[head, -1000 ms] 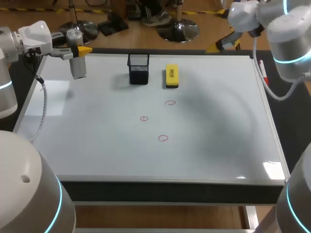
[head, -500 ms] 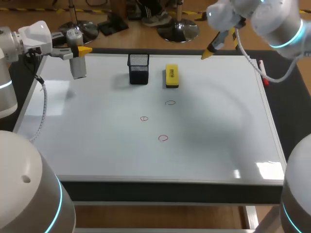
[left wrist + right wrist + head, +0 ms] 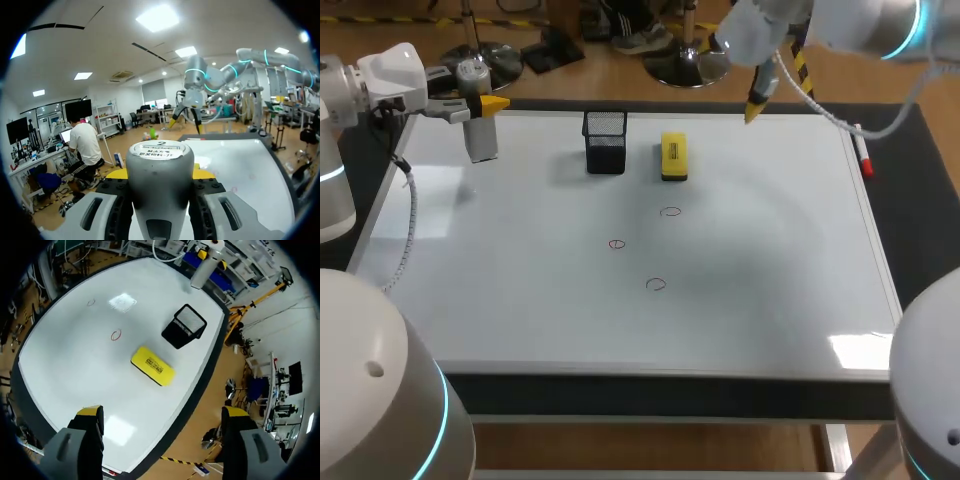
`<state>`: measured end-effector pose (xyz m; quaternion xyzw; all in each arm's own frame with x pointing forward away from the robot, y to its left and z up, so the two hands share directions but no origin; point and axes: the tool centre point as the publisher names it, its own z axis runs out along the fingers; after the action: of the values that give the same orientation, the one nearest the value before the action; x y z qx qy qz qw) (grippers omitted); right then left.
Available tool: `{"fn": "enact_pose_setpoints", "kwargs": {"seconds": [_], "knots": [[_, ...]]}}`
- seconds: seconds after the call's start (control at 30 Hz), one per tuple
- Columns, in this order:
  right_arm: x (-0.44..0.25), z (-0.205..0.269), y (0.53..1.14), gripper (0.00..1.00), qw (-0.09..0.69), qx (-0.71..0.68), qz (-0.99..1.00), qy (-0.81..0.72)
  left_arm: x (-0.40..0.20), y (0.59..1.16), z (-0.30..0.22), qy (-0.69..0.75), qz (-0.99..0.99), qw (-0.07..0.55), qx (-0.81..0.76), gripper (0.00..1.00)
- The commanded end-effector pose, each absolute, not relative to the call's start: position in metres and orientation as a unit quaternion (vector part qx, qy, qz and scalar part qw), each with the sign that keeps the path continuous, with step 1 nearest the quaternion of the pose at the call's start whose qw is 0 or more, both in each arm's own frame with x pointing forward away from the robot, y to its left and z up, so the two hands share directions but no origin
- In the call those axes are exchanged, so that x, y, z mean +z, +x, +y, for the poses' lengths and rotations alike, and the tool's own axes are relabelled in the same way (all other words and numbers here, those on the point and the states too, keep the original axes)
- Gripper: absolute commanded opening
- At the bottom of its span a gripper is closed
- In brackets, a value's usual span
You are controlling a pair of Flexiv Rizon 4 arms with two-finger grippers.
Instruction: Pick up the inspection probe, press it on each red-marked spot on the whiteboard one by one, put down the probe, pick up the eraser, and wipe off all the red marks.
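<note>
Glossy white whiteboard (image 3: 770,290): upper left, left gripper (image 3: 482,103) clamps grey cylindrical probe (image 3: 480,138); wide-open, empty right gripper (image 3: 757,106) risks crossing its path.

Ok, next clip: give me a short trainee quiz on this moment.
1. True or false: the right gripper is holding the eraser.
2. How many red marks are on the whiteboard?
3. The inspection probe is: A) in the mesh holder, B) in the left gripper, C) lying on the whiteboard.
Key: 1 false, it is open and empty; 2 three; 3 B.
</note>
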<state>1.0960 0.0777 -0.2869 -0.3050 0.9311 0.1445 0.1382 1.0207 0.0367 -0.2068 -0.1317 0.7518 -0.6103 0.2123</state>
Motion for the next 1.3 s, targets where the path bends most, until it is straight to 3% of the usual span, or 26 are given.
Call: {"fn": "enact_pose_setpoints", "kwargs": {"seconds": [0.03, 0.53, 0.8, 1.3], "knots": [[-0.281, 0.082, 1.096, 1.00, -0.056, -0.047, 0.914, -0.400, -0.207, 1.021, 0.036, -0.131, 0.751, 0.213, -0.611, 0.00], [-0.281, 0.082, 1.096, 1.00, -0.056, -0.047, 0.914, -0.400, -0.207, 1.021, 0.036, -0.131, 0.751, 0.213, -0.611, 0.00], [-0.323, 0.104, 1.095, 1.00, -0.080, -0.042, 0.860, -0.503, -0.207, 1.021, 0.036, -0.131, 0.751, 0.213, -0.611, 0.00], [-0.368, 0.127, 1.081, 1.00, -0.035, -0.013, 0.780, -0.624, -0.207, 1.021, 0.036, -0.131, 0.751, 0.213, -0.611, 0.00]]}}
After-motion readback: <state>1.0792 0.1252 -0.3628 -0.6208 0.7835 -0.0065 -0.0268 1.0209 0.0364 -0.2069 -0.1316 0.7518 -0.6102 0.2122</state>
